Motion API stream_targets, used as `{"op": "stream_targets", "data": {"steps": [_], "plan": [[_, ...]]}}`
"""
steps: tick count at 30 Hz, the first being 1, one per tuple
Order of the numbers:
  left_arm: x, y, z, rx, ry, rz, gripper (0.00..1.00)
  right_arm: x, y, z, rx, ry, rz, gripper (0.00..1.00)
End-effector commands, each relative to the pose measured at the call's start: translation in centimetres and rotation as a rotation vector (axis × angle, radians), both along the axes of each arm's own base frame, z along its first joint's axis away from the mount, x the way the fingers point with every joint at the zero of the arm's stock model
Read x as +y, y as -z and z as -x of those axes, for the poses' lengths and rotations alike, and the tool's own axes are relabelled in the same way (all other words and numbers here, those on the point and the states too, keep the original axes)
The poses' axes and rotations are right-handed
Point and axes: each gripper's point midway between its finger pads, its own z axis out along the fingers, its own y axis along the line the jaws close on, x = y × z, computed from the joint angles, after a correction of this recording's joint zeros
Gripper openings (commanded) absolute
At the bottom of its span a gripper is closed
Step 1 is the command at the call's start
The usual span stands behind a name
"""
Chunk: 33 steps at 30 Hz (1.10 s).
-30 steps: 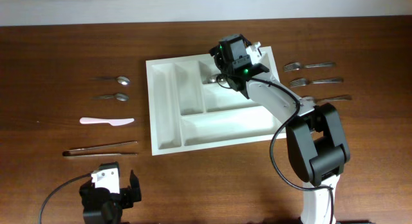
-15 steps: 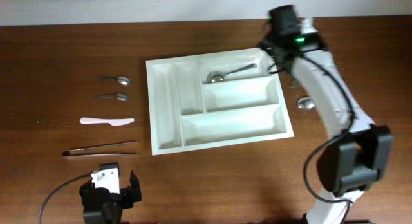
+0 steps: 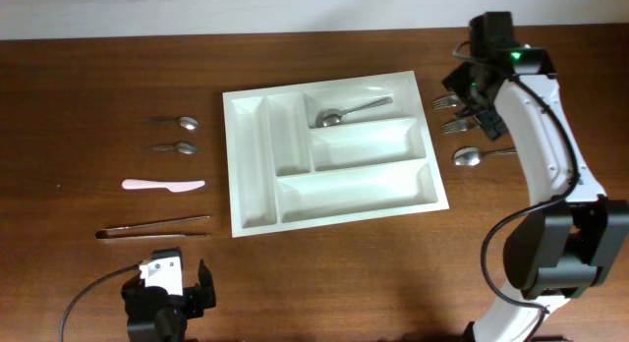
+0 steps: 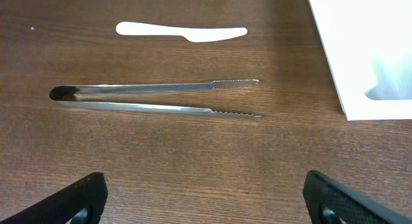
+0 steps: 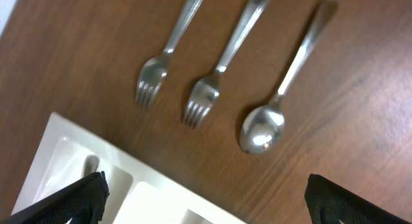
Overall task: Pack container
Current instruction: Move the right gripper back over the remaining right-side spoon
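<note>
1. Right fingers (image 5: 71, 201) first: spread wide apart, one dark tip in each lower corner of the wrist view. They grip nothing and hang over the bench (image 3: 324, 273), just off the container's right side.
2. Below them the right wrist view lays it out cleanly. The first fork (image 5: 154, 76), the second fork (image 5: 205, 95) and a loose spoon (image 5: 264, 130) lie side by side, flat on the wood. All three heads point toward the container's white corner.
3. Overhead tells less here: the right arm crosses over both forks, so only their tines peek out, though the loose spoon lies in plain sight.
4. Over to the left fingers (image 4: 71, 201): also wide apart, clamped on nothing, low above bare wood at the near left of the bench.
5. The left wrist view has the steel tongs (image 4: 154, 98) lying flat just ahead, arms slightly parted. A pale knife (image 4: 180, 32) lies beyond them, and the container's wall cuts in at the right.
6. Only the overhead shows what lies farther back on that side: a far small spoon (image 3: 187, 122) and a near small spoon (image 3: 183, 147), one behind the other.
7. The container (image 3: 354, 193) sits flat mid-bench, between the two groups of cutlery. It has two narrow upright compartments on its left and three long ones stacked to their right.
8. In it, a packed spoon (image 3: 349, 111) lies in the farthest long compartment, bowl left, handle angled right. The right wrist view catches only a sliver of it.
</note>
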Motion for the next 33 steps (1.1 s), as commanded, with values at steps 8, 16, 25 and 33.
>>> {"op": "stream_targets", "data": {"steps": [8,16,25,33], "plan": [[0.0,0.1,0.0,0.000,0.012,-0.010,0.99,-3.4,2.7,1.9,0.029,0.466,-0.222,0.99],[0.0,0.1,0.0,0.000,0.012,-0.010,0.99,-4.6,2.9,2.4,0.038,0.488,-0.156,0.98],[0.0,0.1,0.0,0.000,0.012,-0.010,0.99,-5.8,5.3,2.0,0.067,0.524,-0.102,0.91],[0.0,0.1,0.0,0.000,0.012,-0.010,0.99,-6.5,10.6,2.8,0.198,0.563,-0.130,0.87]]}}
